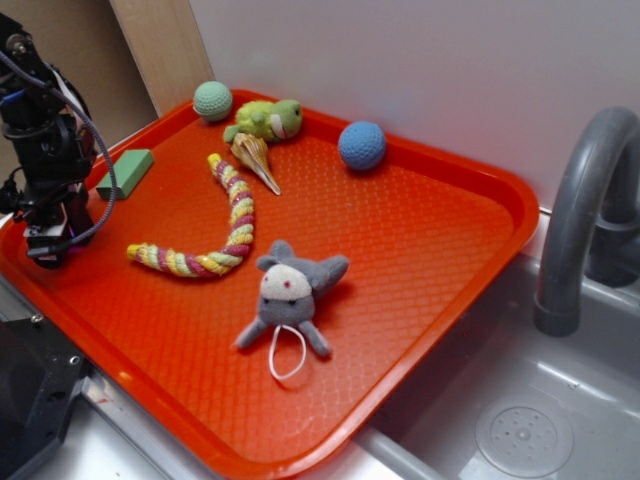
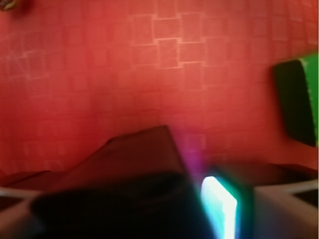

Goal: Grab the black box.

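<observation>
Black box (image 2: 134,164) seemingly beneath gripper (image 1: 48,245), tray-edge (image 1: 20,265).

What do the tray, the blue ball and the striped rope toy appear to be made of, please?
Tray: likely moulded plastic, orange-red, with an embossed grid texture and slight sheen.
Blue ball: looks like knitted or crocheted yarn, matte with a stitched surface.
Striped rope toy: apparently twisted fabric cord, with soft pink, yellow and white bands.

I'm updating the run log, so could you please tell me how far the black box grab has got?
Done: the pincer is down at the left edge of the red tray, beside the green block. In hand: the wrist view shows a dark block, seemingly the black box, right at the pincer, but too blurred to confirm a grip. Left: closing securely and lifting.
</observation>
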